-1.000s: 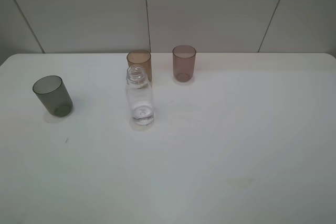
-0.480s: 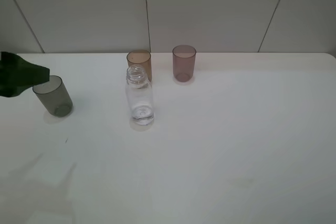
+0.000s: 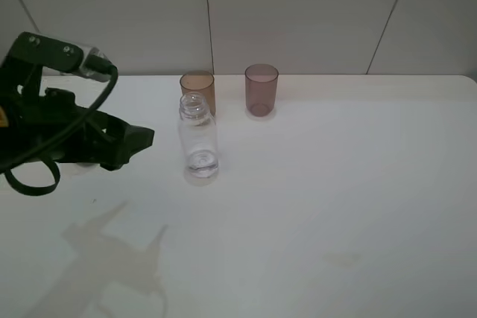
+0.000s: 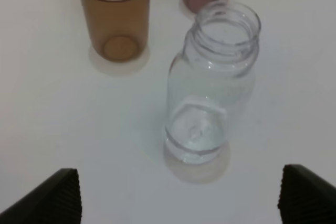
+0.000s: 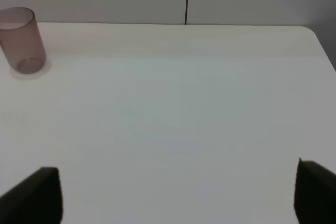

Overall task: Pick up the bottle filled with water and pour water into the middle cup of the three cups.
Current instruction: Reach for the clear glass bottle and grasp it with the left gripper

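The clear capless bottle (image 3: 198,139) stands upright on the white table (image 3: 313,184), with a little water at its bottom. The amber-brown middle cup (image 3: 197,88) stands just behind it, and the mauve-pink cup (image 3: 261,88) stands to the right of that. The dark grey cup is hidden behind my left arm. My left gripper (image 3: 136,143) is open, just left of the bottle and apart from it. In the left wrist view the bottle (image 4: 212,82) stands ahead between the open fingertips (image 4: 58,195), with the amber cup (image 4: 114,14) beyond. My right gripper (image 5: 176,198) is open and empty.
The right wrist view shows the mauve-pink cup (image 5: 21,40) far off to one side and the table's rounded far corner (image 5: 315,32). A tiled wall (image 3: 298,13) rises behind the table. The left arm's shadow (image 3: 112,258) lies on the table front.
My left arm has come in from the left edge toward the bottle and now covers the dark grey cup. The bottle and cups have not moved.
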Action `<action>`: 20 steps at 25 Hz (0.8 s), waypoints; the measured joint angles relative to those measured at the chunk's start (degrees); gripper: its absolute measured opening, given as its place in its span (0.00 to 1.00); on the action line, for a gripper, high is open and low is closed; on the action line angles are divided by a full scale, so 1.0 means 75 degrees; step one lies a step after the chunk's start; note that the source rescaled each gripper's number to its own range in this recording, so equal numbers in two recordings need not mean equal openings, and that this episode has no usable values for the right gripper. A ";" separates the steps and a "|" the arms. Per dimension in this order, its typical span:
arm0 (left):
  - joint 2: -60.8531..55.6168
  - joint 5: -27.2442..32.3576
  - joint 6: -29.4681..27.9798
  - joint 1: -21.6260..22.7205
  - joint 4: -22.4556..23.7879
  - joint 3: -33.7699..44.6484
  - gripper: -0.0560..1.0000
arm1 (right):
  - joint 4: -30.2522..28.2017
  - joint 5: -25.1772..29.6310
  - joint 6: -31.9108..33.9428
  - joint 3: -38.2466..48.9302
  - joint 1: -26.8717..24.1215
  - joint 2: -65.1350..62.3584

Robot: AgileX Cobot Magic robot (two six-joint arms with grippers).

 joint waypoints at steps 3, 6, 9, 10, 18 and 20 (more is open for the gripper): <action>0.0631 -0.1209 0.0015 -0.0384 0.0000 0.0374 1.00 | 0.0000 0.0000 0.0000 0.0000 0.0000 0.0000; 0.1239 -0.2284 0.0029 -0.0616 0.0000 0.0584 1.00 | 0.0000 0.0000 0.0000 0.0000 0.0000 0.0000; 0.1881 -0.3244 0.0029 -0.0626 0.0000 0.0628 1.00 | 0.0000 0.0000 0.0000 0.0000 0.0000 0.0000; 0.2096 -0.3596 0.0029 -0.0626 0.0019 0.0635 1.00 | 0.0000 0.0000 0.0000 0.0000 0.0000 0.0000; 0.3262 -0.5581 0.0029 -0.0626 0.0712 0.0634 1.00 | 0.0000 0.0000 0.0000 0.0000 0.0000 0.0000; 0.3356 -0.5611 0.0029 -0.0634 0.0593 0.0642 1.00 | 0.0000 0.0000 0.0000 0.0000 0.0000 0.0000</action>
